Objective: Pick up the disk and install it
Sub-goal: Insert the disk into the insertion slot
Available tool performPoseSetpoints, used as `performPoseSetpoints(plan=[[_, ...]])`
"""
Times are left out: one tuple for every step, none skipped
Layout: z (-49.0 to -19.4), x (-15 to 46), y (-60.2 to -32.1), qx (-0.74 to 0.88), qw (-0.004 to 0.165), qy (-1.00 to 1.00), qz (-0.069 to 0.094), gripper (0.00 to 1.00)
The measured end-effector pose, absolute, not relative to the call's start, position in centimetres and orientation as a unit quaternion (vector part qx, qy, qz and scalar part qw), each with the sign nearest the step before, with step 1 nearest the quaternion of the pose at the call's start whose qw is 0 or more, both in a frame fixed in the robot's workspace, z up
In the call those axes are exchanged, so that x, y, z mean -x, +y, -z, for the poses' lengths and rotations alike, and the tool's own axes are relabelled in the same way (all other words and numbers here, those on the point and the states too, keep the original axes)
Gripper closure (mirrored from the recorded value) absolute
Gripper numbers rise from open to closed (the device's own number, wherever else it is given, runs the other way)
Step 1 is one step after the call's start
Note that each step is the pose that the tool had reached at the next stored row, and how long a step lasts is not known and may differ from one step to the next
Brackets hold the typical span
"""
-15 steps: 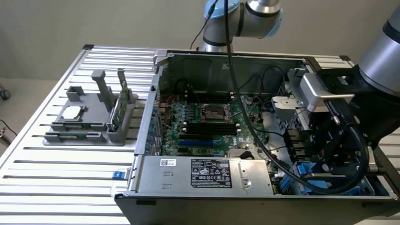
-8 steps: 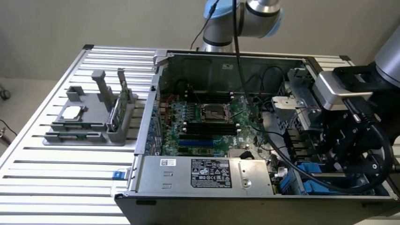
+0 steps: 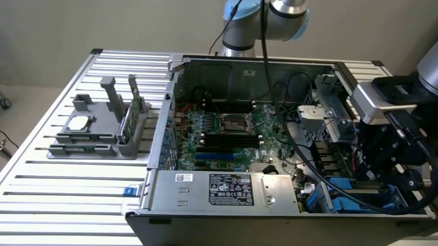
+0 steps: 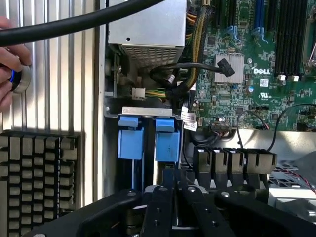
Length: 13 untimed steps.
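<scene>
**Disk mostly hidden**

Beside the silver power supply box, the disk shows only its blue plastic carrier end, next to a twin blue carrier. The black gripper covers its other end; its jaws are nearly closed.

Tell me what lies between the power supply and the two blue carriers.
In the wrist view, black cables and a white connector occupy that stretch.

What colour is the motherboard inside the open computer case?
Green. The motherboard shows best in the wrist view.
</scene>
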<state>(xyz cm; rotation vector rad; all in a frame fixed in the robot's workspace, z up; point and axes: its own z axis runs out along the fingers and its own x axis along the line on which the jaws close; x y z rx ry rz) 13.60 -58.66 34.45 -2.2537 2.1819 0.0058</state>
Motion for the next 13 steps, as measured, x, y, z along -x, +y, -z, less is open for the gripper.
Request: performPoseSetpoints(plan=[[-34.3, -13.6, -58.7, 0.719, 0.002, 0.695, -0.002, 0.86], [-34.1, -13.6, -58.7, 0.72, 0.002, 0.694, -0.002, 0.89], [-33.9, -13.6, -58.7, 0.72, 0.002, 0.694, -0.002, 0.89], [-33.7, -13.6, -58.7, 0.721, 0.002, 0.693, -0.002, 0.89], [-33.5, -13.6, -58.7, 0.721, 0.002, 0.693, -0.002, 0.89], [-33.4, -13.6, -58.7, 0.722, 0.002, 0.692, -0.002, 0.89], [-33.2, -13.6, -58.7, 0.723, 0.002, 0.691, -0.002, 0.89], [-33.0, -13.6, -58.7, 0.723, 0.002, 0.691, -0.002, 0.89], [-32.9, -13.6, -58.7, 0.723, 0.002, 0.691, -0.002, 0.89], [-32.8, -13.6, -58.7, 0.724, 0.002, 0.69, -0.002, 0.89], [-32.7, -13.6, -58.7, 0.724, 0.002, 0.69, -0.001, 0.89], [-32.7, -13.7, -58.7, 0.724, 0.002, 0.69, -0.002, 0.89], [-32.7, -13.7, -58.7, 0.724, 0.002, 0.69, -0.002, 0.89]])
